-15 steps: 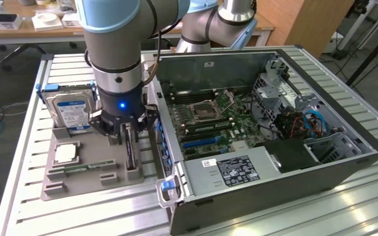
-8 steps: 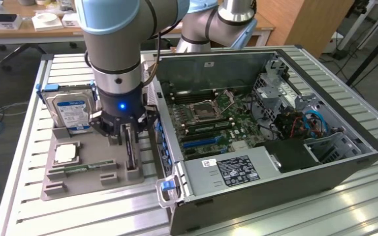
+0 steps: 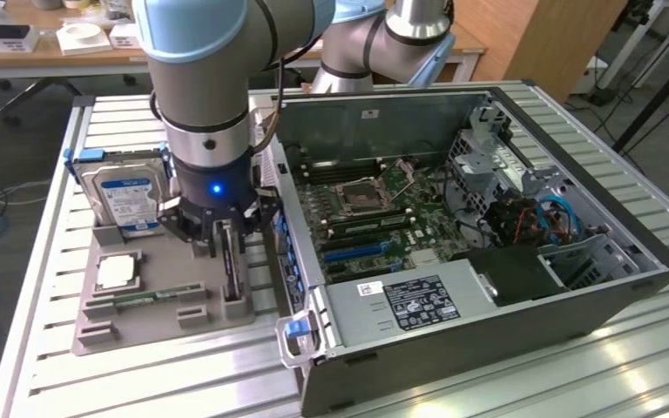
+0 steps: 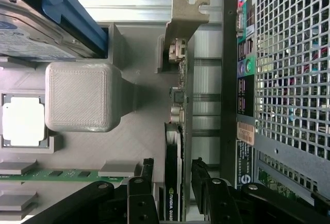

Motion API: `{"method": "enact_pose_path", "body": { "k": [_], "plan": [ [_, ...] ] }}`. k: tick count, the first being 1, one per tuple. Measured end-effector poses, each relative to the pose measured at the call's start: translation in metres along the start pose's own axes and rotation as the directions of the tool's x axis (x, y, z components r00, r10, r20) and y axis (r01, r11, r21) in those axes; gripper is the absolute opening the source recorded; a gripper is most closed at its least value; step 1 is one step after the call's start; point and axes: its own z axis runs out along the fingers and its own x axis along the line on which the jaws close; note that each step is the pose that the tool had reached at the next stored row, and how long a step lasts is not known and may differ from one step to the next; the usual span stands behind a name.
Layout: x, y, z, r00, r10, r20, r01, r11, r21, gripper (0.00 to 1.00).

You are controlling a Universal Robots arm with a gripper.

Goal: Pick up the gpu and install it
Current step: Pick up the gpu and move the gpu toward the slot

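The gpu (image 3: 233,274) stands on edge in a slot of the grey fixture tray (image 3: 137,335), just beside the open computer case (image 3: 648,261). From the wrist, the gpu (image 4: 180,126) is a thin dark card with a greyish metal bracket (image 4: 183,22) at its far end. My gripper (image 3: 227,239) is lowered straight over the card. The gripper (image 4: 175,182) is open, one black finger (image 4: 148,180) on each side of the card, each with a narrow gap to it. The motherboard (image 3: 369,209) with its blue slots (image 3: 352,252) lies exposed inside the case.
On the tray, a blue-labelled hard drive (image 3: 125,196) stands at the back. A square CPU chip (image 3: 118,272) and a green memory stick (image 3: 137,300) lie nearer the front. A grey tray block (image 4: 80,96) sits close to the card. The case's perforated rear panel (image 4: 289,79) borders the tray.
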Motion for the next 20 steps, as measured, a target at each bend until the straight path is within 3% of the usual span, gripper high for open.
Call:
{"method": "enact_pose_path", "body": {
  "k": [20],
  "plan": [
    [0.0006, -0.0002, 0.004, 1.0, 0.0, 0.0023, 0.0, 1.0, 0.0001, 0.43]
  ]
}}
